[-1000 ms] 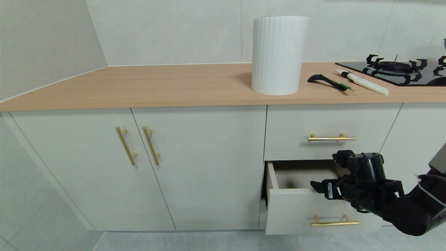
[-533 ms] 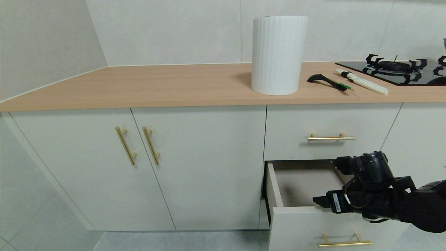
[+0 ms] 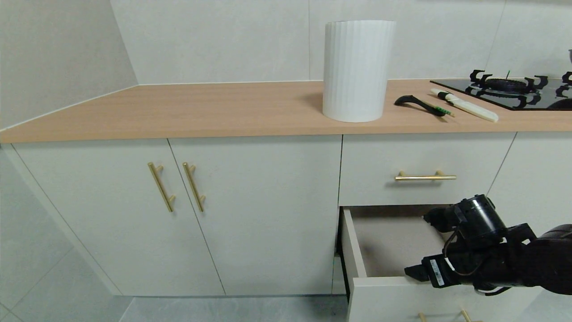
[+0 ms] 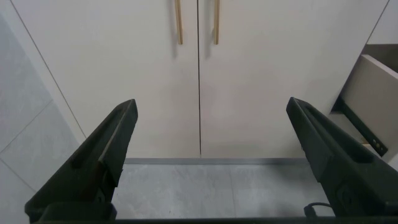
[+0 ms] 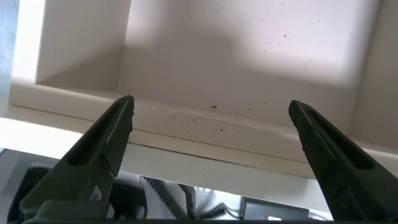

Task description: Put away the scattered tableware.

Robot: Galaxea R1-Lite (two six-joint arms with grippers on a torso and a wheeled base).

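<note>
The drawer (image 3: 386, 239) at 5 o'clock slides further out — right tool (image 3: 422, 245) at its front, spread wide, empty. Room now for the utensils (image 3: 420, 104).

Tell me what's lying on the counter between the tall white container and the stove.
The head view shows a black spoon, a thin green-tipped stick and a cream knife, the knife nearest the stove.

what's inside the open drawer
The drawer shows a bare floor with a few dark specks and no tableware. The right arm hides its right side in the head view.
</note>
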